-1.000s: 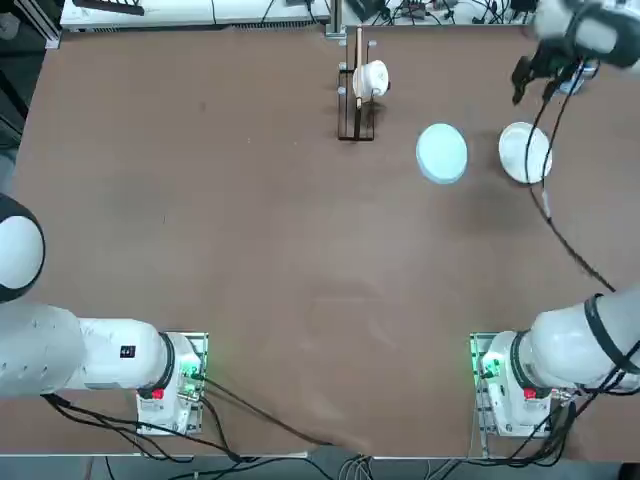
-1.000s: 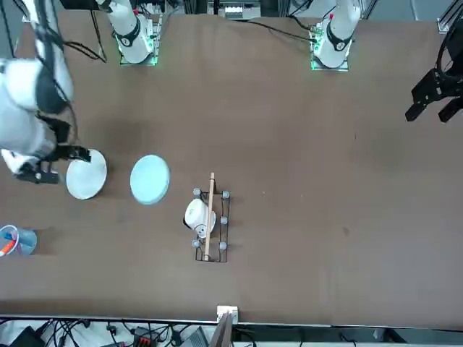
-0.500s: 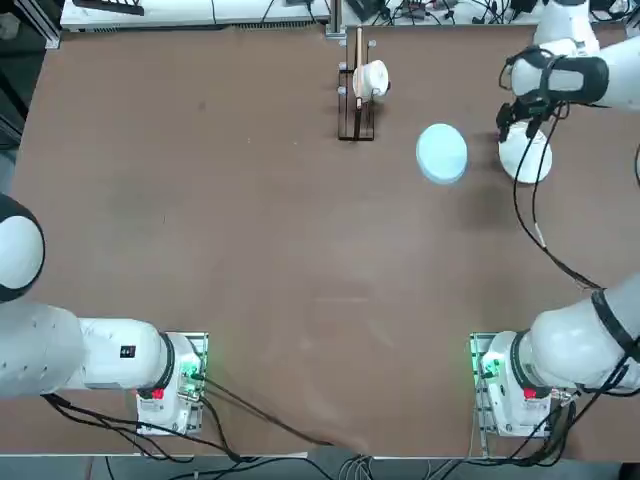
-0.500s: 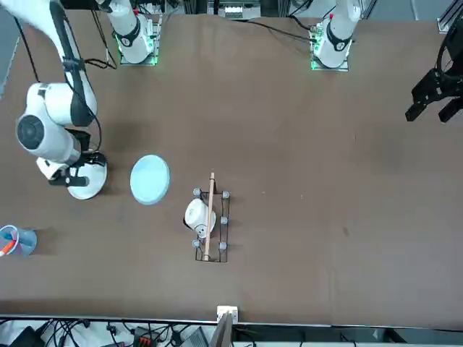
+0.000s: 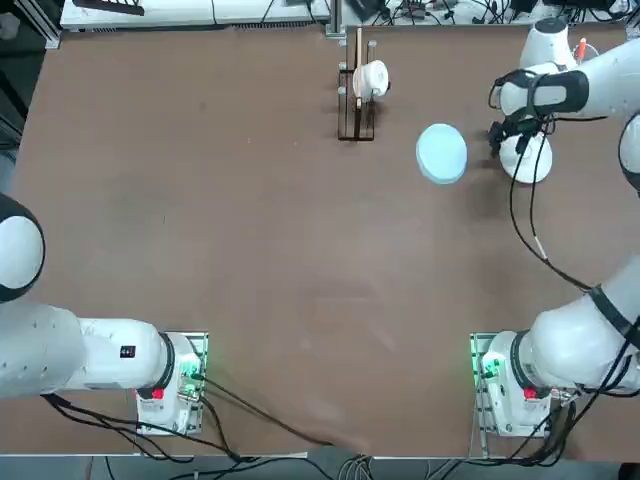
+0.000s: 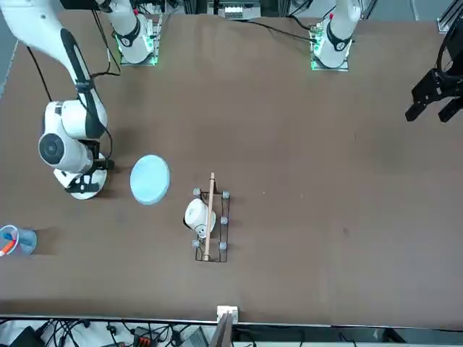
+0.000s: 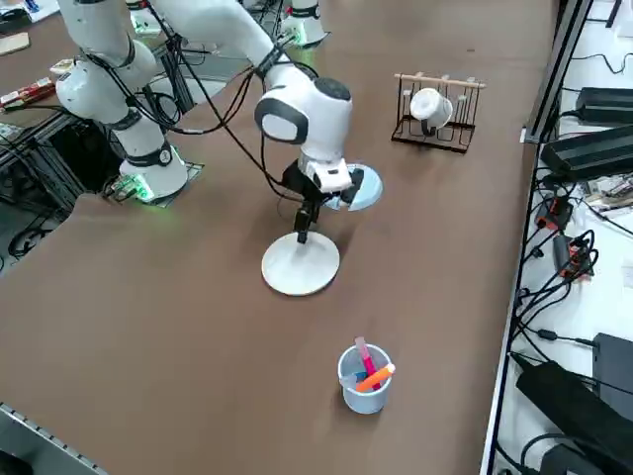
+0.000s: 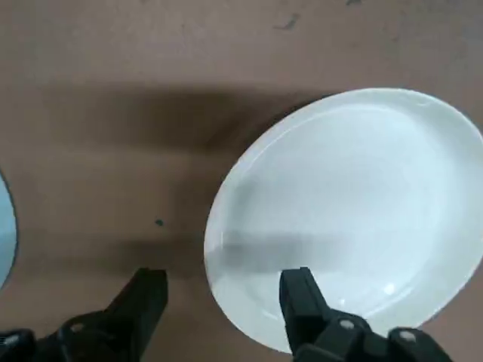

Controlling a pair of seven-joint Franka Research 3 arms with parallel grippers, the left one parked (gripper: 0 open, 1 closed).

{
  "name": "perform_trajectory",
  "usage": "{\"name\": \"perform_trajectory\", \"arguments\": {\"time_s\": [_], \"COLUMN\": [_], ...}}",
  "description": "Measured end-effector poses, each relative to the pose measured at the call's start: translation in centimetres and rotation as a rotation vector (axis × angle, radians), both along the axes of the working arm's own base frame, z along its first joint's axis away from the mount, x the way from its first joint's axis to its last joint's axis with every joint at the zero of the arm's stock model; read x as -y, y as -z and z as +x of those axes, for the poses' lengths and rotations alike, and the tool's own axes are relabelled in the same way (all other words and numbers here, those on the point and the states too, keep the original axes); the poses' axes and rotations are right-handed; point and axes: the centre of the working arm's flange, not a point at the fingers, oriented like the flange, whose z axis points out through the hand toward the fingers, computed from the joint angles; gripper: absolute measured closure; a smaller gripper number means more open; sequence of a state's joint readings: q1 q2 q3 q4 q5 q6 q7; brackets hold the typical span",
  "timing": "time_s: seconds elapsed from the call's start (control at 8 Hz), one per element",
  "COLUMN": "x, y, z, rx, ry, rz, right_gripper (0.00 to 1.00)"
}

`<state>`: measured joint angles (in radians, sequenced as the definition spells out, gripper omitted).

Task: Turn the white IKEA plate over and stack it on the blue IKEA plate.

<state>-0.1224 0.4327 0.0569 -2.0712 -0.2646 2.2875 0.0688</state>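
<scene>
Right gripper (image 8: 223,298) low at white IKEA plate (image 8: 355,219), fingers wide apart astride plate's rim, one finger (image 8: 302,298) over plate's inside, other outside over bench (image 5: 250,250); nothing gripped. White plate flat near bench's right edge toward far side. Blue IKEA plate (image 5: 441,153) just beside it, apart. Cup rack (image 5: 357,90) at far edge.
</scene>
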Motion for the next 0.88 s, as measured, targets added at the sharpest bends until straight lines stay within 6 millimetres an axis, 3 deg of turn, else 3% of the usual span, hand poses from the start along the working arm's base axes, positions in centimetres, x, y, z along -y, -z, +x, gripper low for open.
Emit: {"name": "perform_trajectory", "arguments": {"time_s": [0.75, 0.88], "x": [0.4, 0.3], "y": [1.8, 1.6], "z": [-0.3, -0.1], "rx": [-0.027, -0.024], "ry": [-0.004, -0.007], "rz": [-0.010, -0.009], "right_gripper": [0.43, 0.66]}}
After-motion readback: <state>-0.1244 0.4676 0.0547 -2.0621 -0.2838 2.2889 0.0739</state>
